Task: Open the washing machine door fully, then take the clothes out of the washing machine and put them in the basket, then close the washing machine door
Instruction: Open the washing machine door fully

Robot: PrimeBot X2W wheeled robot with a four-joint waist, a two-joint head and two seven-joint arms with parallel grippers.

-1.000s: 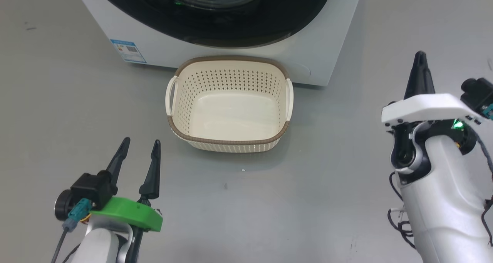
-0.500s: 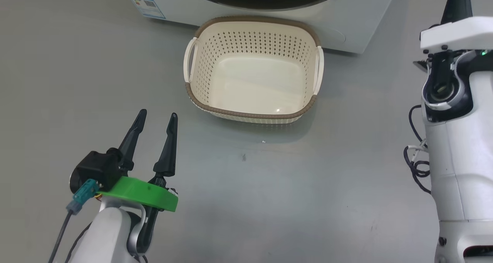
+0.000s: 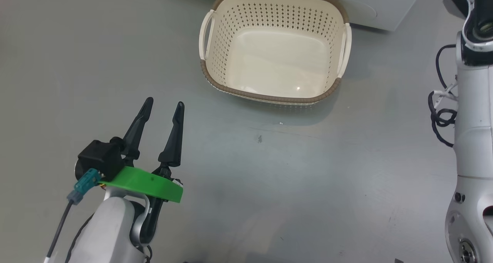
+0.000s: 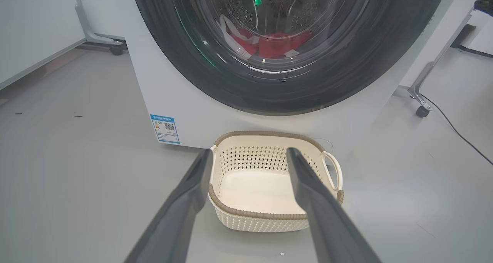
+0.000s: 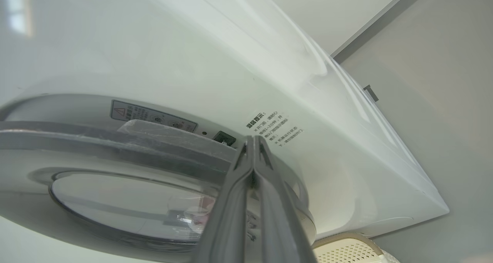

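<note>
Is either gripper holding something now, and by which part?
Nothing is held. The left gripper is open and empty; the right gripper is shut on nothing, its tips near the rim of the washing machine door.

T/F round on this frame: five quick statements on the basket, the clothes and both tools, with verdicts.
1. The basket is empty. True.
2. The left tool holds a red garment. False: it is open and holds nothing, above the floor.
3. The clothes lie on the floor. False: they sit inside the washing machine, behind the glass of the washing machine door.
4. The right tool is shut. True.
5. The basket stands far off to one side of the washing machine. False: it stands directly in front of it, below the door.
</note>
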